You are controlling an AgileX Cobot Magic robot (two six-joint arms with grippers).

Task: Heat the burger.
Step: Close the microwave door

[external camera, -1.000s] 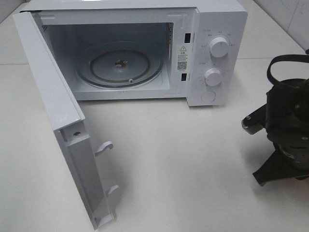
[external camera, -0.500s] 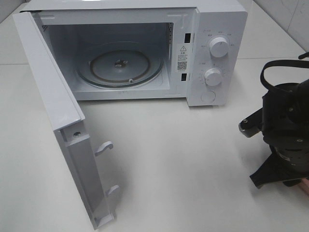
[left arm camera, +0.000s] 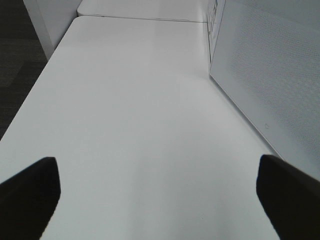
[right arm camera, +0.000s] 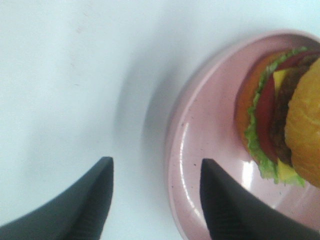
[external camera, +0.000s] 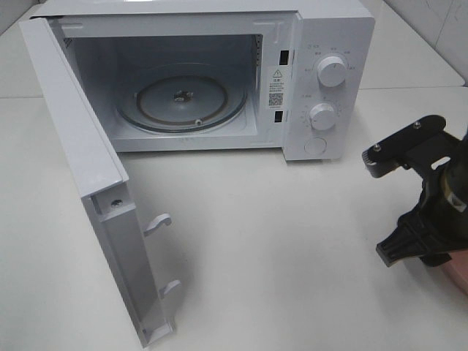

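Burger (right arm camera: 282, 117) is seen on pink plate (right arm camera: 200, 150), cut off at frame edge, just beside right gripper (right arm camera: 155, 197), whose fingers are parted with nothing held. Left gripper (left arm camera: 157, 192) is spread wide, only fingertips shown. Microwave (external camera: 219, 80) door is open.

One microwave (external camera: 219, 80) with two dials (external camera: 333, 72) stood open. One burger (right arm camera: 285, 115) lay on one pink plate (right arm camera: 200, 150). Two grippers (right arm camera: 155, 200) appeared.

high: above, facing microwave (external camera: 219, 80) | right wrist: low, close over table (left arm camera: 135, 125) | left wrist: well above table
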